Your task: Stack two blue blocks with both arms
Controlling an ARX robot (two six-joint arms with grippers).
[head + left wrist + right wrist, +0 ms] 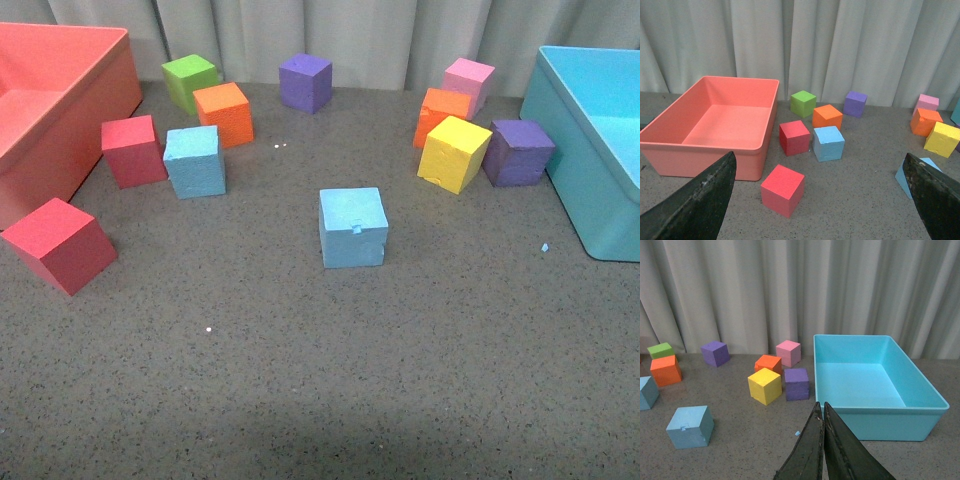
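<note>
**Front view.** Notched blue block (pixel 353 227) alone near the middle of the grey table (pixel 300 380), upright, notch on the face toward the camera, touching nothing. Second blue block (pixel 194 161) farther back and to the left, just beside a red cube (pixel 133 150) and in front of an orange cube (pixel 224 113) — well apart from the notched one. Both flat on the table, not yet stacked.

**Left wrist view.** Left gripper (pixel 819 157) spread wide, fingers (pixel 700 200) far apart, nothing grasped. Facing the salmon bin (pixel 710 155) and the left-hand group of cubes, second blue block among them. One corner of the notched block partly hidden behind a finger.

**Right wrist view.** Right gripper (pixel 820 407) pressed closed, fingertips together, nothing pinched — near the front wall of the turquoise bin (pixel 880 425). Yellow cube (pixel 764 385) and purple cube (pixel 797 383) side by side close to that bin. Notched block well apart from the fingertips, free on the table.
</note>
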